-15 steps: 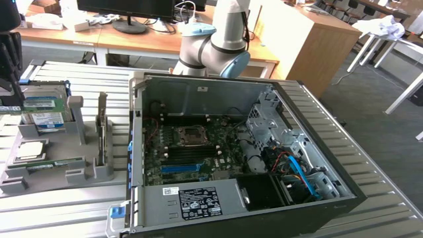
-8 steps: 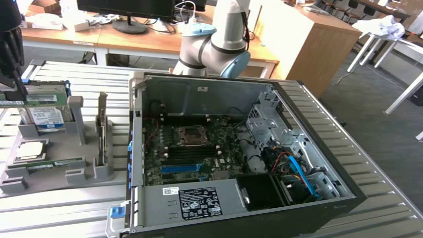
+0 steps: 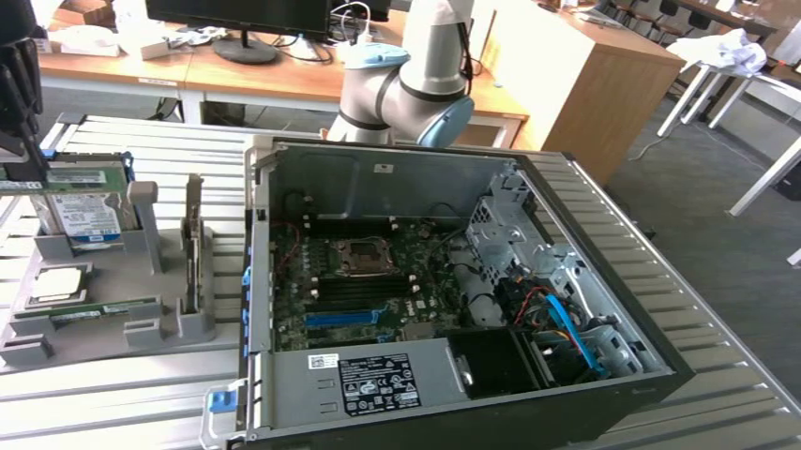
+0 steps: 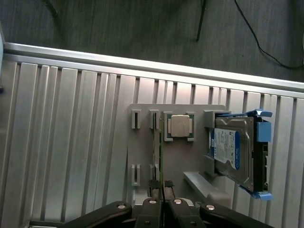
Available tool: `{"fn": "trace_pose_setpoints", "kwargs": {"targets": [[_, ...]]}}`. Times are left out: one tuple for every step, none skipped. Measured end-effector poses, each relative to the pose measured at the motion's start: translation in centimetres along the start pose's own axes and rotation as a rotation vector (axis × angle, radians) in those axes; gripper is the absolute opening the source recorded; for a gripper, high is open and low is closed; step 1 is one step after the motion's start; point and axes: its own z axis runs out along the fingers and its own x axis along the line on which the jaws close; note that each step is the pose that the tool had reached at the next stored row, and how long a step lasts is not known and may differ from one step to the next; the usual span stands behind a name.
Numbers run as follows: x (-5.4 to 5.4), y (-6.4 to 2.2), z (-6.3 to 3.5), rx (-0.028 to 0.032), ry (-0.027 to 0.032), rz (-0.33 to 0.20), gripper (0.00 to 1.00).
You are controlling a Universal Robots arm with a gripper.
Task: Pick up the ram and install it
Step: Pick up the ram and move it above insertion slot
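Wrist view: gripper (image 4: 162,203), fingers clamped tight on ram (image 4: 162,186), held edge-on over gray holder (image 4: 142,147), at the exterior view's left, well apart from open computer case (image 3: 375,173). Judged best held level, grip firm, clear of hard drive (image 4: 235,152) nearby.

The arm (image 3: 419,89), silver with pale-blue joint caps, shows a bent joint near the top of the exterior view, its upper link running up out of frame. The pincer (image 4: 163,202) points straight down. Its black fingers (image 4: 176,206) are drawn together with barely a sliver between them, clamped on the thin edge of the ram (image 4: 157,156).
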Motion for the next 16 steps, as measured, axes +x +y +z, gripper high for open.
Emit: {"fn": "trace_pose_setpoints", "kwargs": {"targets": [[0.0,0.0,-0.03,0.0,-0.0001,0.0,0.12],[0.0,0.0,-0.02,0.0001,-0.0001,0.0,0.12],[0.0,0.0,-0.03,0.0001,-0.0001,0.0,0.12],[0.0,-0.01,-0.04,-0.0001,0.0,0.0,0.12],[0.0,-0.01,-0.04,-0.0001,0.0,0.0,0.12],[0.0,0.0,-0.04,-0.0002,0.0001,0.0,0.12],[0.0,0.0,-0.04,-0.0002,0.0001,0.0,0.12],[0.0,-0.01,-0.04,-0.0002,0.0,0.0,0.12],[0.0,-0.03,-0.05,-0.0003,0.0001,0.0,0.12],[0.01,-0.09,-0.06,-0.0004,0.0002,0.0,0.12],[0.02,-0.17,-0.06,-0.0003,0.0001,0.0,0.12],[0.02,-0.27,-0.05,-0.0001,0.0,0.0,0.12],[0.03,-0.38,-0.05,-0.0001,0.0,0.0,0.12],[0.04,-0.49,-0.06,-0.0002,0.0,0.0,0.12],[0.05,-0.63,-0.06,-0.0002,0.0001,0.0,0.12],[0.06,-0.77,-0.07,-0.0002,0.0001,0.0,0.12]]}}
